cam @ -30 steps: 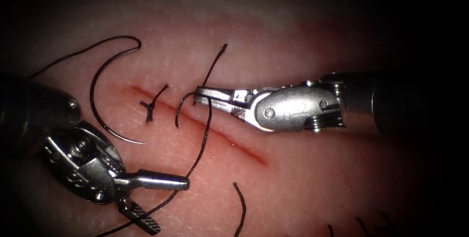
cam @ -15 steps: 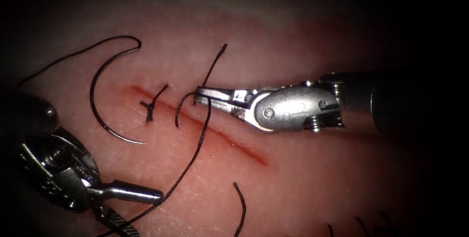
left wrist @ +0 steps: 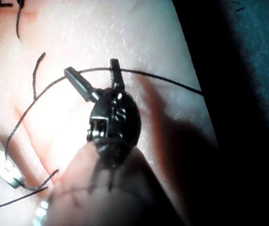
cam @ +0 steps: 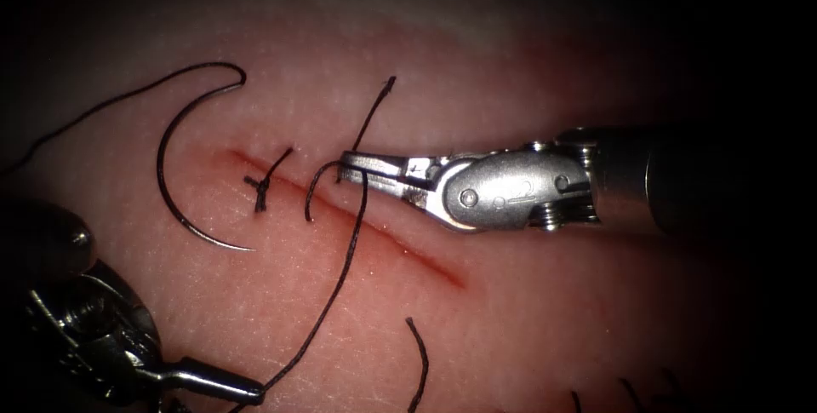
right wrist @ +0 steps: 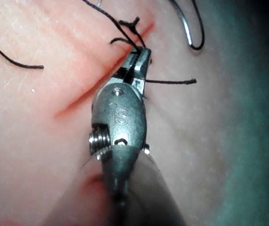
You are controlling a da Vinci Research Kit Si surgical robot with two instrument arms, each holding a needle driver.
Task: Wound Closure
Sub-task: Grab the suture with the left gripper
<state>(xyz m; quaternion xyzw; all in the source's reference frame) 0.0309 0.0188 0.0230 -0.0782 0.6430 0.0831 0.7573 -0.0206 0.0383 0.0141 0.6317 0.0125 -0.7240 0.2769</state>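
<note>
The needle [cam: 183,170] is lying free on the tissue [cam: 528,311], left of the cut [cam: 400,247]. My right claw [cam: 349,164] is pinching the thread [cam: 340,272] (just above the cut); my left claw [left wrist: 93,77] is hanging spread, gripping nothing.

From where I stood, the one mark that could be read was "IS", stamped on the body of each tool: on the left tool [left wrist: 96,79] behind its spread jaws, and on the right tool [right wrist: 140,59] at six o'clock of its jaws.
</note>
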